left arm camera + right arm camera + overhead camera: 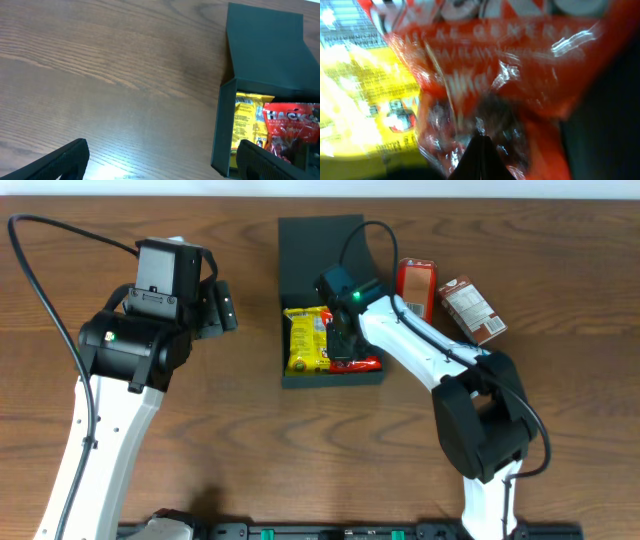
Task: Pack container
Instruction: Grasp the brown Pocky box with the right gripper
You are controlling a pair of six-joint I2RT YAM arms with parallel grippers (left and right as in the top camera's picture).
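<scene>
Overhead shows the container between my arms, flap lid open; my right gripper is down inside it, jaws nipped on the red packet; my left gripper hangs wide, empty; light, stiff matte card, I judge, best taken by the flap's free edge.

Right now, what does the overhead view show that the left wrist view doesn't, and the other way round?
Only overhead: both white arms, the right gripper down inside the box, and a red rectangular snack packet and a brown-red snack packet on the table right of it.
Only left wrist: the left gripper from behind its wide-spread fingers, and the red bag's white lettering.
Both: the dark matte cardboard box, flap lid open, holding a yellow plastic snack packet and a glossy red plastic snack bag, on the brown wooden table.
</scene>
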